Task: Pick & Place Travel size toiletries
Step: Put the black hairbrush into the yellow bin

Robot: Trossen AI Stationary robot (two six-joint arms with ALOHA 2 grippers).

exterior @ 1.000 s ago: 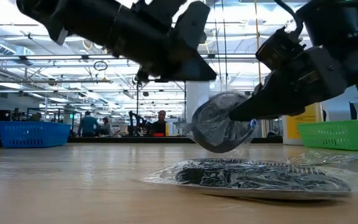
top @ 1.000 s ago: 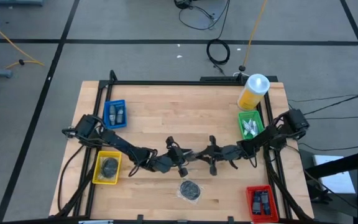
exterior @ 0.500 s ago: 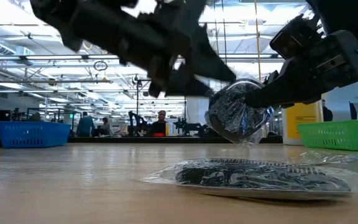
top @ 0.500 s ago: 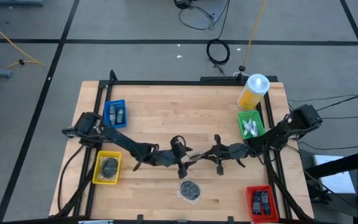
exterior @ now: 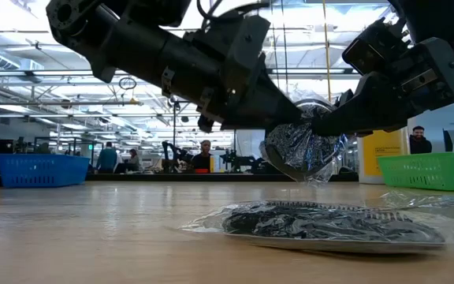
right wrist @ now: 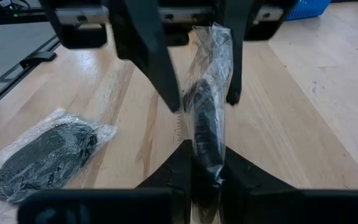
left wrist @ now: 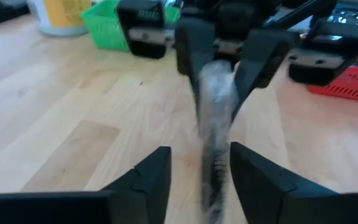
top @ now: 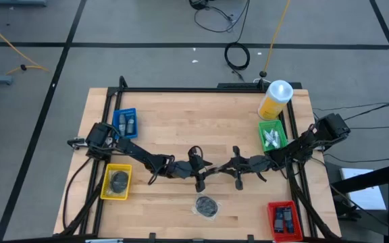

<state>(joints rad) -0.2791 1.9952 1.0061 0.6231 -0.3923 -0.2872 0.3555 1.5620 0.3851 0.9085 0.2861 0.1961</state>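
The travel size toiletries lie in two bins: grey-blue ones in the blue bin (top: pixel 125 123) and white ones in the green bin (top: pixel 272 136). No gripper is near either. At mid-table my right gripper (right wrist: pixel 204 171) is shut on a dark round bundle in a clear bag (exterior: pixel 302 150), held above the wood. My left gripper (left wrist: pixel 197 168) faces it from the table's left. It is open, with one finger on each side of the bag (left wrist: pixel 213 118). My right gripper pinches the bag's near edge (right wrist: pixel 205 152) between its two fingers. It comes nearly level from the table's right. The bag stands on edge, lifted clear of the table. My left gripper has its fingers (right wrist: pixel 166 87) astride the bag's far part; whether they touch it, I cannot tell.
A second bagged bundle (top: pixel 206 206) lies flat on the wood just in front of the grippers. A yellow bin (top: pixel 117 182) holds another at the left. A red bin (top: pixel 282 219) with black gadgets stands near right, and a yellow-and-white canister (top: pixel 276 99) far right.
My right gripper has carried the bagged bundle a little toward the table's right edge and slightly up, keeping it on edge and clear of the wood. My left gripper has followed it toward the right.
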